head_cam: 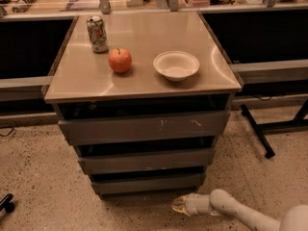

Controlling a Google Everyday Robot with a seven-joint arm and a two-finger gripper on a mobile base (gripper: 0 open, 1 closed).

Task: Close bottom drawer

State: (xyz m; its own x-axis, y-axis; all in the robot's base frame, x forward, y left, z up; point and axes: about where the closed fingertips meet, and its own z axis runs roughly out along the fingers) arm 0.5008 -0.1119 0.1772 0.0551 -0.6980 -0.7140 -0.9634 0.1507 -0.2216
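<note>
1. Sitting lowest in the stack, the bottom drawer [147, 183] shows its plain front strip just above the speckled floor [43, 177], with a dark gap along its top edge. Above it are the middle drawer [147, 160] and the wider top drawer [144, 126], whose front has pale scratches
2. Open floor lies in front of the drawers and to their left. On the right a black stand leg [257, 131] crosses the floor, well apart from them
3. The table [144, 28] carries a can [96, 33], an apple [120, 60] and a white bowl [176, 65], all set back from its front edge
4. Shadow hides the inside of every drawer, and the arm [240, 213] is cut off at the lower right corner
5. The gripper [179, 205] is low over the floor, near the bottom drawer's lower right corner, pointing left. No contact with the drawer shows, and I cannot tell whether the gripper is apart or together
</note>
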